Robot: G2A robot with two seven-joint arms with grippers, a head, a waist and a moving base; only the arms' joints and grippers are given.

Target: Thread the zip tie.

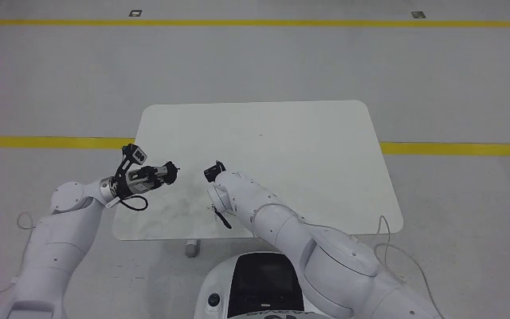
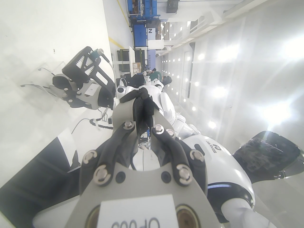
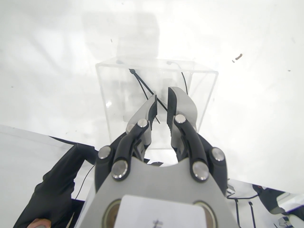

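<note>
Right wrist view — parted pincer (image 3: pixel 162 92) at zip tie (image 3: pixel 142 83).

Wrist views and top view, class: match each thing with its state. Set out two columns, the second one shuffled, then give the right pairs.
Things
1 left gripper
2 right gripper
3 clear box
4 table

States
A transparent, with zip ties inside
B white, bearing the box
C fingers shut on a black strip
D fingers open, at the box

Pairs: 1-C, 2-D, 3-A, 4-B
</note>
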